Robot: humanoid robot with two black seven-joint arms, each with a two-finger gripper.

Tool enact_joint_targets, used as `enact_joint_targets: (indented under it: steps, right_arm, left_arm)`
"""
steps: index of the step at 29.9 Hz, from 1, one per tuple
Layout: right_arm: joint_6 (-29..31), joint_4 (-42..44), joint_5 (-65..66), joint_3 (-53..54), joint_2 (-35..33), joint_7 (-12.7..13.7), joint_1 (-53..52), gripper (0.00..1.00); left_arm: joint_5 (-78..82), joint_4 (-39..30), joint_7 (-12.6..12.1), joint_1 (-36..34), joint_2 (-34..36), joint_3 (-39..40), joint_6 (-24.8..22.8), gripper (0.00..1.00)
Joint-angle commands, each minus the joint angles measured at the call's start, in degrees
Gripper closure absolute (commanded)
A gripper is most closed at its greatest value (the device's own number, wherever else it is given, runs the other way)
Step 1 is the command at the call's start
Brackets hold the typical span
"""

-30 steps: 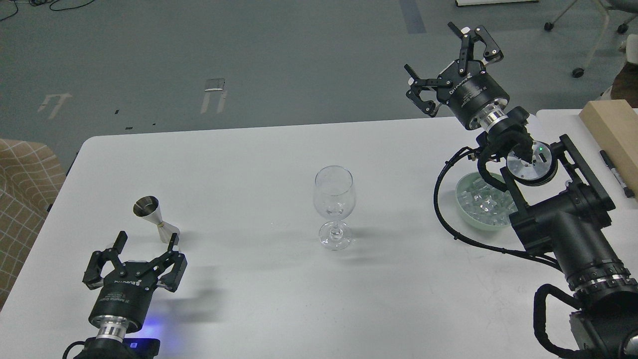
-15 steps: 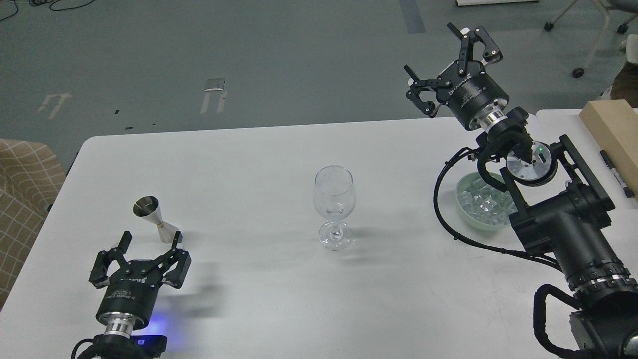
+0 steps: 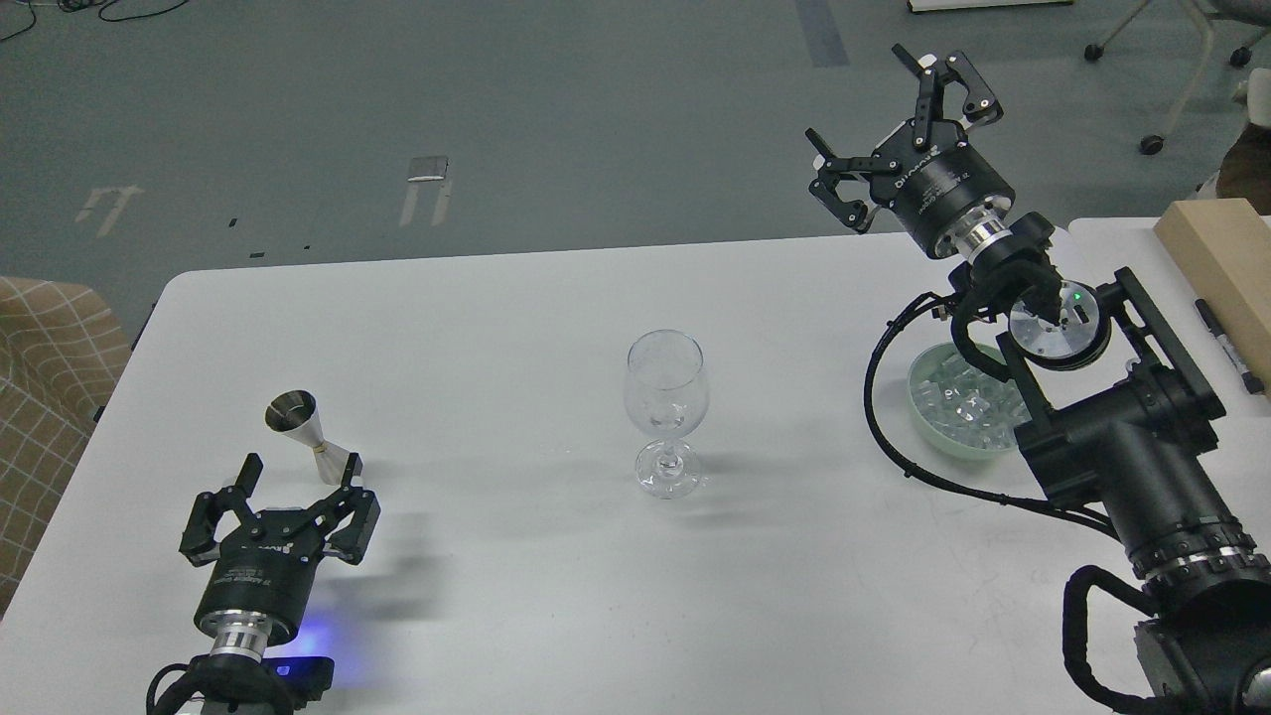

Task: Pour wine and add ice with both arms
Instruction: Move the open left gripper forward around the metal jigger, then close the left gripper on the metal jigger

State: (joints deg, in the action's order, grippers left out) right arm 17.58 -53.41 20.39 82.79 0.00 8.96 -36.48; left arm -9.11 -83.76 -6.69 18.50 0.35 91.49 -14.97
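Observation:
A clear stemmed wine glass point(image 3: 666, 411) stands upright and looks empty at the middle of the white table point(image 3: 496, 298). A steel jigger point(image 3: 310, 437) stands at the left. My left gripper point(image 3: 295, 482) is open and empty, just below and in front of the jigger, not touching it. A pale green bowl point(image 3: 933, 429) at the right holds several clear ice cubes point(image 3: 961, 399); my right arm partly covers it. My right gripper point(image 3: 899, 119) is open and empty, raised high above the table's far edge, beyond the bowl.
A tan wooden block point(image 3: 1216, 260) and a black marker point(image 3: 1227, 345) lie on a second table at the far right. A checked chair point(image 3: 40, 397) stands left of the table. Office chair wheels point(image 3: 1152, 145) show on the floor behind.
My left gripper has moved slightly forward and right, staying open near the jigger. My right arm has hardly moved.

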Motion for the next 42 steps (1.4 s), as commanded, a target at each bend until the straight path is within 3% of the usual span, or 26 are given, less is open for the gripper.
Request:
enact_joint_targets:
  steps: [1,23,42]
  right_arm:
    - [0.0,0.1,0.0,0.0,0.0,0.0,0.0,0.00]
    - [0.0,0.1,0.1,0.1,0.0,0.0,0.0,0.00]
    - [0.0,0.1,0.0,0.1,0.0,0.0,-0.1,0.00]
  left_arm:
    - [0.3,0.0,0.0,-0.1,0.0,-0.1,0.1,0.02]
    - [0.3,0.0,0.0,-3.8,0.1,0.0,10.0,0.02]
    - [-0.4,1.3,-0.1,-6.5,0.2,0.7,12.2,0.02]
